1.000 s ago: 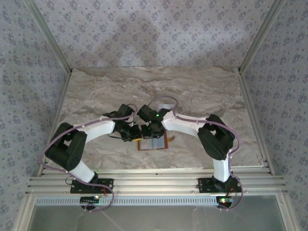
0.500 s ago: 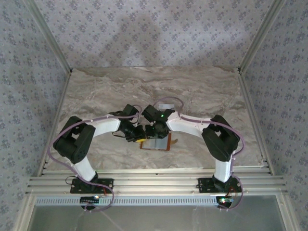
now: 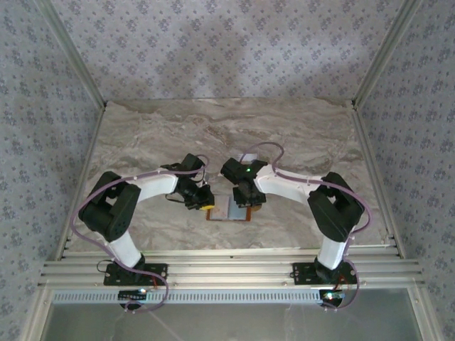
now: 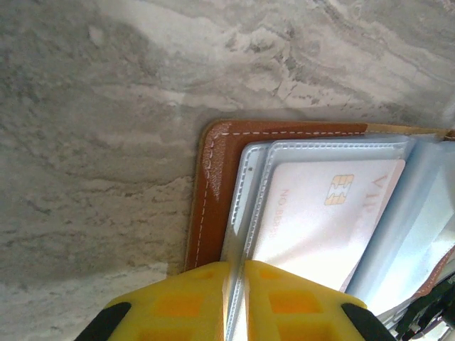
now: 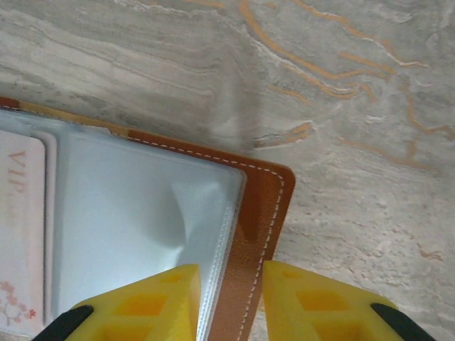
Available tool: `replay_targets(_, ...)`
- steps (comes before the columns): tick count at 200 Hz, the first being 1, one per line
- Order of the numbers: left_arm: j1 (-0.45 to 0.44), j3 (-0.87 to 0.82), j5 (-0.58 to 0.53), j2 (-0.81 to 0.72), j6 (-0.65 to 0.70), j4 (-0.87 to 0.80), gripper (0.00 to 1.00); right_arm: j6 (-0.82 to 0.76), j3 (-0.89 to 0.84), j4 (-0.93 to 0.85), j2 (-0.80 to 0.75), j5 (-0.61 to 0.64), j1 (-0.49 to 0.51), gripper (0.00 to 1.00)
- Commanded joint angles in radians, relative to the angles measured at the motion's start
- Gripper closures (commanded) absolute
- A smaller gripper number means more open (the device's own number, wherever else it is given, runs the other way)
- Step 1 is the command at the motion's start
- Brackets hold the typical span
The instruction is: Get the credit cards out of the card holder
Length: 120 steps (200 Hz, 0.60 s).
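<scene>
The orange-brown card holder (image 3: 229, 209) lies open on the marble table between both grippers. In the left wrist view its leather edge (image 4: 212, 192) frames clear sleeves, and a pale credit card (image 4: 320, 213) with a gold chip sits inside one. My left gripper (image 4: 237, 273) is slightly open around the thin edge of a clear sleeve. My right gripper (image 5: 231, 277) is open, its yellow fingers straddling the card holder's right leather edge (image 5: 259, 213). The pale card (image 5: 21, 227) shows at the left of that view. The darker grey sleeve is visible.
The marble table (image 3: 142, 135) spreads out behind the card holder. Metal frame rails (image 3: 227, 270) run along the near edge, and patterned walls close in the sides and back. Both arms bend inward and meet at mid-table.
The right gripper has shifted right, from over the card holder's left half to its right edge, uncovering the sleeves. The left arm drew in a second ago and has since held still.
</scene>
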Motion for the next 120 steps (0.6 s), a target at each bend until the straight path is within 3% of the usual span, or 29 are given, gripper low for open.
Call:
replay_targets(1,0.005,0.001,-0.052,-0.012,0.014,-0.072,0.84,0.005,0.018,-0.056,-0.050,0.045,0.002,0.70)
replay_targets(36,0.002,-0.003,-0.049,-0.040,0.007,-0.075,0.83,0.017,0.063,-0.047,-0.079,0.031,0.012,0.69)
replay_targets(96,-0.007,-0.011,-0.042,-0.047,-0.007,-0.074,0.83,0.088,-0.002,0.294,-0.094,-0.296,0.014,0.69)
replay_targets(120,-0.009,-0.013,-0.042,-0.042,-0.008,-0.072,0.83,0.113,-0.006,0.315,-0.070,-0.291,0.029,0.70)
